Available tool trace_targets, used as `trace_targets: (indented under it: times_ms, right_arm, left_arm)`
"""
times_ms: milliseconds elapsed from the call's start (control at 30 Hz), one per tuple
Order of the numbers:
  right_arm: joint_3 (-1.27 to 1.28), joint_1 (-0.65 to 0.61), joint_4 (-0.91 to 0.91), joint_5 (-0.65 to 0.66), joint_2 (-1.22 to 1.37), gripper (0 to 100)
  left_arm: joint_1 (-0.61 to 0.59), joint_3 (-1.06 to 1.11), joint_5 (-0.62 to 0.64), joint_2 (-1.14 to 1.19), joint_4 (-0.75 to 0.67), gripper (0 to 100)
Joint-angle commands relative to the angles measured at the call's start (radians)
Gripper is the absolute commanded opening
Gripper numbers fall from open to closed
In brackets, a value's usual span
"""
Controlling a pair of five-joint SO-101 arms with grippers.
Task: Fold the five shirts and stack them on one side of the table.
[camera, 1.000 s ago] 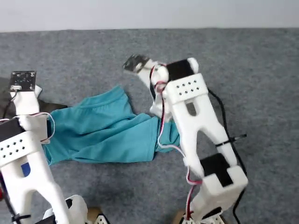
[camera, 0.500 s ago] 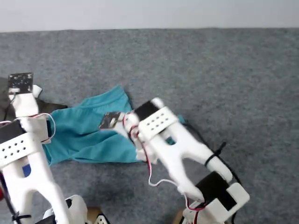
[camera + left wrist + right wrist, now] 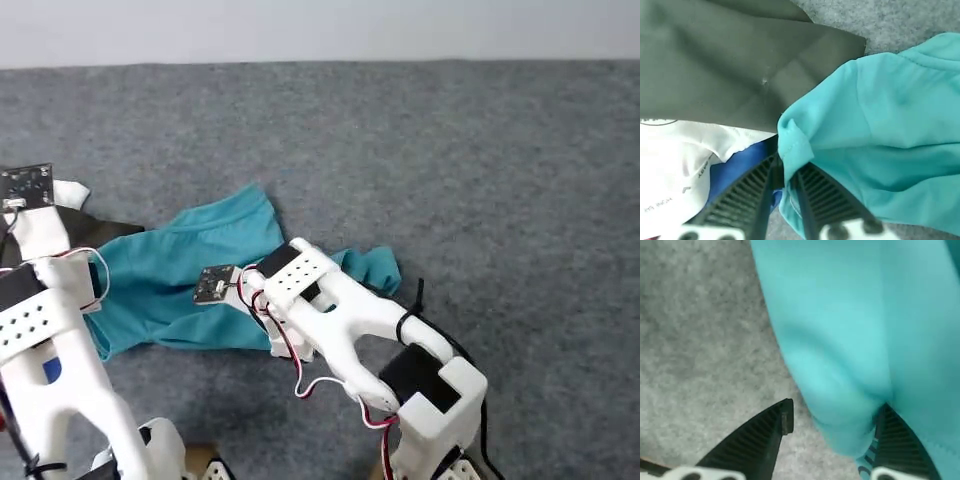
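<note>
The teal shirt (image 3: 190,275) lies crumpled across the left-middle of the grey bench (image 3: 480,150). It is smooth and matte, with one sleeve fanned toward the far side and a bunched lump at its right end. The left gripper (image 3: 785,175) is pinched tight on a folded hem at the shirt's left edge. Beneath that edge sit a flat dark shirt (image 3: 715,65), a white shirt (image 3: 675,150) and what seems to be a blue shirt (image 3: 732,172). The right gripper (image 3: 836,415) is spread wide and holds nothing. It straddles the shirt's near edge, with one finger over bare bench and the other against the fabric.
</note>
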Motion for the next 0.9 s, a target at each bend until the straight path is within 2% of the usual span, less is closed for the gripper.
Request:
trace_targets:
  times_ms: [0, 100, 333, 567, 767, 867]
  right_arm:
    - [-0.005, 0.050, -0.050, 0.011, 0.042, 27.0]
    - [-0.009, 0.101, -0.059, 0.011, 0.067, 23.6]
    - [-0.103, 0.170, -0.041, 0.011, 0.077, 3.5]
    - [-0.233, 0.191, 0.062, 0.008, 0.073, 1.0]
    - [-0.485, 0.231, 0.286, 0.006, 0.071, 1.1]
    - [-0.655, 0.252, 0.410, 0.005, 0.071, 1.1]
  left_arm:
    - [-0.003, -0.007, 0.008, -0.029, -0.018, 0]
    - [-0.003, -0.007, 0.008, -0.029, -0.014, 0]
    - [-0.002, 0.012, 0.009, -0.031, -0.015, 0]
    - [-0.002, 0.024, 0.009, -0.037, -0.017, 0]
    - [0.002, 0.015, 0.009, -0.038, -0.011, 0]
    - [0.003, -0.038, 0.009, -0.038, 0.051, 0]
